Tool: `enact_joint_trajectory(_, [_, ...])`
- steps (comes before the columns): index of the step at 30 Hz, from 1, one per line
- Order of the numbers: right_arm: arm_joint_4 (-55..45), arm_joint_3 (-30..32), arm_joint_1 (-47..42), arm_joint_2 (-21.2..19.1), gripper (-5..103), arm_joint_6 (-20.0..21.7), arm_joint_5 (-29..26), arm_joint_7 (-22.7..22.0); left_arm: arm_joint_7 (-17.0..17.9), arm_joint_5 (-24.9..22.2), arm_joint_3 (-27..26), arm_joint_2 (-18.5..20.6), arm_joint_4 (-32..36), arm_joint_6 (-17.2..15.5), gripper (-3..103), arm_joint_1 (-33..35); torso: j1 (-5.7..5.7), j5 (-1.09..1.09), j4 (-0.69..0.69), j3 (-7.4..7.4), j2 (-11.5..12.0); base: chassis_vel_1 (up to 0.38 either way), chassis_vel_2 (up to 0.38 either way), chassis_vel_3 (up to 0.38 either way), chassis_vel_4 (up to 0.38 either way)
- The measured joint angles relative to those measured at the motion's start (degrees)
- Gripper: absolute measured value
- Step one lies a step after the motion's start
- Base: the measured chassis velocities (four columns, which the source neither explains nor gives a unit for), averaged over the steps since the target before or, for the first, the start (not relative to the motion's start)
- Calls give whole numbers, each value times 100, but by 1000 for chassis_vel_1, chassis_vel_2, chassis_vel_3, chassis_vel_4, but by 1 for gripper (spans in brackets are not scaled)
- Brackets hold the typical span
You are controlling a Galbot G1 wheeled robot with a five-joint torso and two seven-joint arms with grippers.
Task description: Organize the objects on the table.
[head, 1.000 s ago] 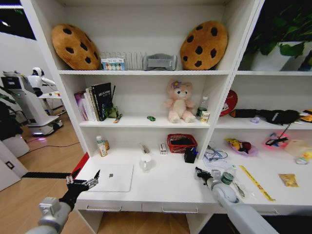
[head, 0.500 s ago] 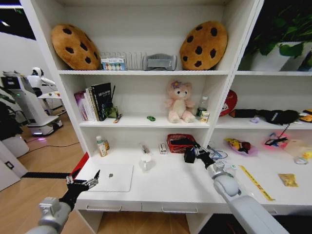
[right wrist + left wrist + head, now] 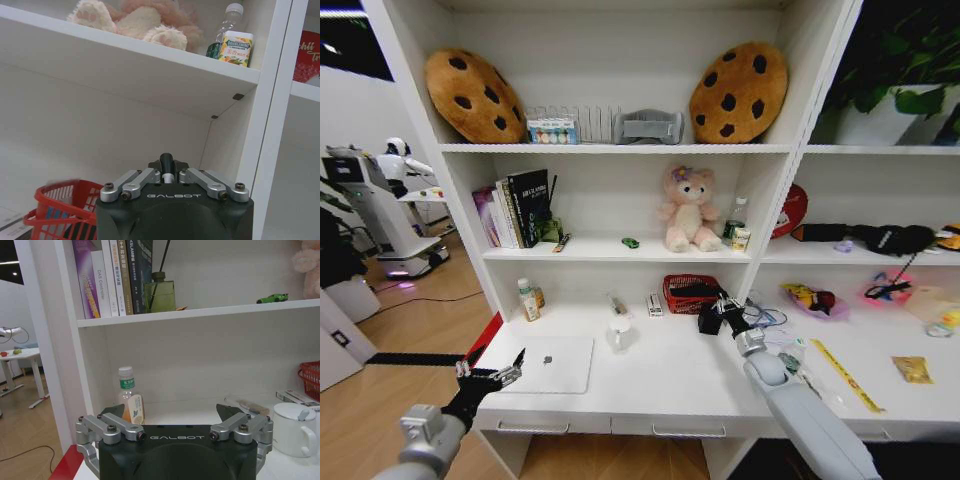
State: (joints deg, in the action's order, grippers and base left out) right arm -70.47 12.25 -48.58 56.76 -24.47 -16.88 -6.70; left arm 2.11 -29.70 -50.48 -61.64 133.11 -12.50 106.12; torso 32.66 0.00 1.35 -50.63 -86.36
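— Left gripper [image 3: 490,366] status?

— It is hovering off the front left corner of the long white desk [image 3: 670,385] with its jaws spread apart and nothing between them. It is waiting beside the closed silver laptop [image 3: 548,364], which is lying flat near the desk's front edge.

— And the working side?

— The right gripper [image 3: 725,303] is reaching to the back of the desk. Its jaws are drawn together on what appears to be a thin dark-capped pen [image 3: 167,167], which is standing upright between them. The gripper is hanging just above a small black container [image 3: 709,319].

— Step in hand?

— Judging by position, the arm is carrying the pen for placement. The next move is calling for a straight descent over the container's mouth, then a release.

— Obstructions?

— The red mesh basket [image 3: 693,293] is sitting right beside the container, and the shelf upright is standing close on the far side, so clearance is looking tight. A white lidded mug [image 3: 618,333] and a small white-capped bottle [image 3: 527,298] are standing well to the left, clear of the path.
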Motion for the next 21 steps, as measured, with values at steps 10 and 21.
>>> enact_joint_trajectory(10, [360, -389, 500, 47, 12, -98, -529, 182, 0, 0, 0, 0, 0, 0, 100, 0, 0, -2, -1, 1, 0, 0, 0, 0, 0])
enact_joint_trajectory(21, [1195, -676, 1131, 509, 12, -328, -473, 273, 0, 0, 0, 0, 0, 0, 100, 0, 0, -2, -2, 0, 0, 0, 0, 0, 0])
